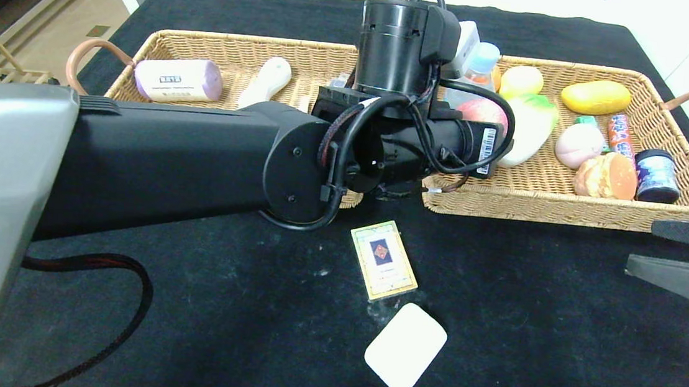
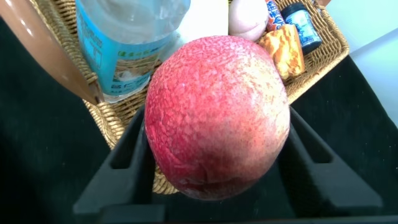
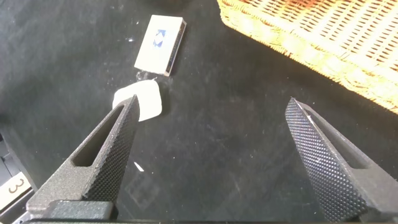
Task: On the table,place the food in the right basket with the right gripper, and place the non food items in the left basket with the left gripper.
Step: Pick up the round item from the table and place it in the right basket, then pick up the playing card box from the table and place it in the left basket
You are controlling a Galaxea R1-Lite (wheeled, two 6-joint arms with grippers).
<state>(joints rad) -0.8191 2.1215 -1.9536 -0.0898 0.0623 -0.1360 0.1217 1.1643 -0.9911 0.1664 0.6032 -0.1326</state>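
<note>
My left gripper [image 2: 216,119] is shut on the red-pink fuzzy peach [image 2: 217,81], which fills the gap between its fingers. In the head view the peach [image 1: 484,111] hangs over the left end of the right basket [image 1: 555,209], beside the water bottle [image 1: 476,74] and near the pink bun [image 1: 579,145]. On the black table [image 1: 556,337] in front of the baskets lie the gold-edged card box [image 1: 383,259] and the white pad [image 1: 406,347]. The left basket [image 1: 233,43] holds a white slim bottle [image 1: 266,80]. My right gripper [image 3: 210,104] stands open and empty low at the table's right side.
The right basket also holds a yellow mango [image 1: 596,96], an orange bread roll [image 1: 606,174], a dark blue jar [image 1: 656,175] and a candy tube [image 1: 621,133]. A purple and white roll [image 1: 178,79] lies in the left basket. My left arm crosses over the left basket's right end.
</note>
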